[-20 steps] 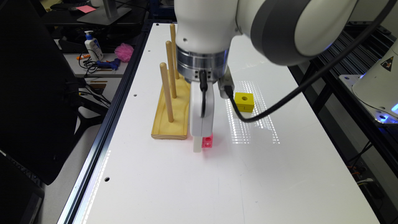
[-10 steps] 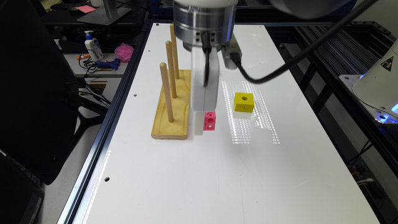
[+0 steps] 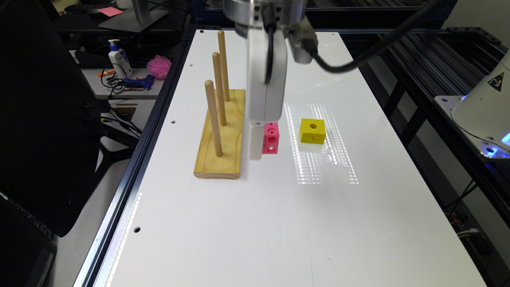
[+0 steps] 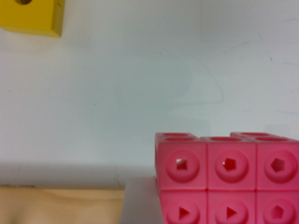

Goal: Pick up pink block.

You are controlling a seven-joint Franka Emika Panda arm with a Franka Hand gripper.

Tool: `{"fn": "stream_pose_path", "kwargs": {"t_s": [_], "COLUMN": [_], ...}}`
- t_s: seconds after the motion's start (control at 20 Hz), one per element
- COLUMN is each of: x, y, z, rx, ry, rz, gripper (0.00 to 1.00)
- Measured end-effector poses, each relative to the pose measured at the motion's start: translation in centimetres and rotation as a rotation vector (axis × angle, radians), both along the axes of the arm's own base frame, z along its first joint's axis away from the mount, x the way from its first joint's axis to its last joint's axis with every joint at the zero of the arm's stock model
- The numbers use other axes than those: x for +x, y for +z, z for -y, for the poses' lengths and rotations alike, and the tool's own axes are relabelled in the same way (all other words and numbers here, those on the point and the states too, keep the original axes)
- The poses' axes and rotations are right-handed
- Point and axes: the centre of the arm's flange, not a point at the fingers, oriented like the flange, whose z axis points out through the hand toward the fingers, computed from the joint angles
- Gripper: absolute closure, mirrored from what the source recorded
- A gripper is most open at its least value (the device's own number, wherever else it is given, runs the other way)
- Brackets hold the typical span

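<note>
Small bright pink plastic block of joined cubes [image 3: 271, 138] is gripped by the white gripper [image 3: 261, 145], looks lifted beside the wooden peg board [image 3: 221, 135]; pretty much done.

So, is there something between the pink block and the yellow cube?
No. In the exterior view only bare white table separates the pink block from the yellow cube.

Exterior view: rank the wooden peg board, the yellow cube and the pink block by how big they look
1. Wooden peg board, clearly largest.
2. Yellow cube.
3. Pink block, narrower than the cube, though partly hidden behind the pincer, so its full extent is unsure.
</note>
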Motion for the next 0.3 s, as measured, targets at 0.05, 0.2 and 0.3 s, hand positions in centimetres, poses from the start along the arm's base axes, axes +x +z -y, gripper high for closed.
{"fn": "stream_pose_path", "kwargs": {"t_s": [0.05,0.2,0.3], "x": [-0.05,-0.12,-0.12], "y": [0.34,0.76,0.75], "z": [0.01,0.01,0.01], "rx": [-0.001,-0.002,-0.002], "ry": [0.000,0.000,0.000], "rz": [0.000,0.001,0.001], "gripper": [1.00,1.00,1.00]}}
